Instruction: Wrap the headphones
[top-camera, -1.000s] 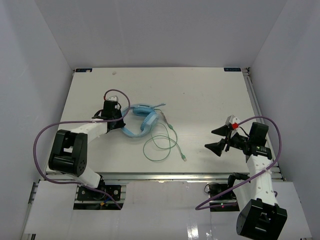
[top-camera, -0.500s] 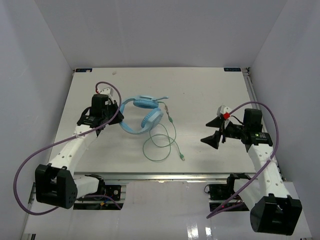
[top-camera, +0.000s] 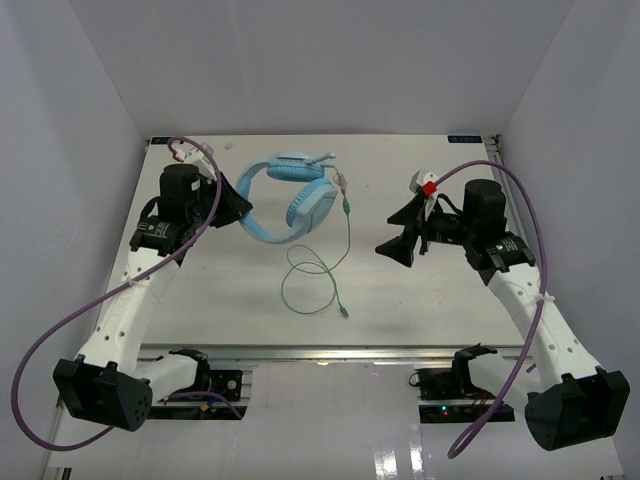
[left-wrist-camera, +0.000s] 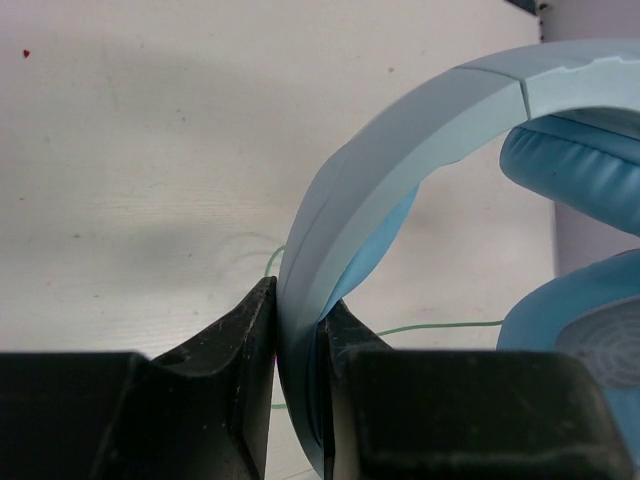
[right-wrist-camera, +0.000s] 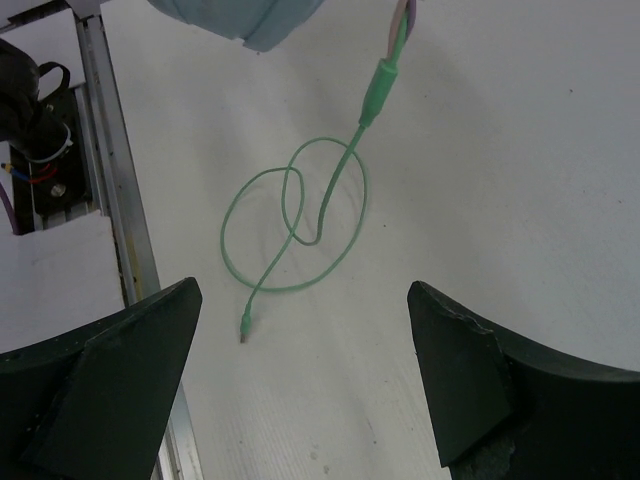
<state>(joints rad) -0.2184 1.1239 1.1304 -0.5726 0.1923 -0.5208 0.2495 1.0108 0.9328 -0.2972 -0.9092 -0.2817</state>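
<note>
The light blue headphones (top-camera: 290, 198) hang above the table, held by their band. My left gripper (top-camera: 238, 203) is shut on the band (left-wrist-camera: 400, 170), which passes between its two black fingers in the left wrist view. The earcups (top-camera: 311, 203) hang to the right of it. The thin pale-green cable (top-camera: 318, 280) drops from the earcup and loops on the table, its plug (top-camera: 344, 313) near the front. My right gripper (top-camera: 400, 232) is open and empty, to the right of the cable. The cable loop (right-wrist-camera: 295, 215) and plug (right-wrist-camera: 245, 326) also show below it in the right wrist view.
Purple robot cables (top-camera: 60, 330) arc beside both arms. The white table (top-camera: 420, 170) has walls at the back and sides. A metal rail (right-wrist-camera: 115, 200) runs along the table's front edge.
</note>
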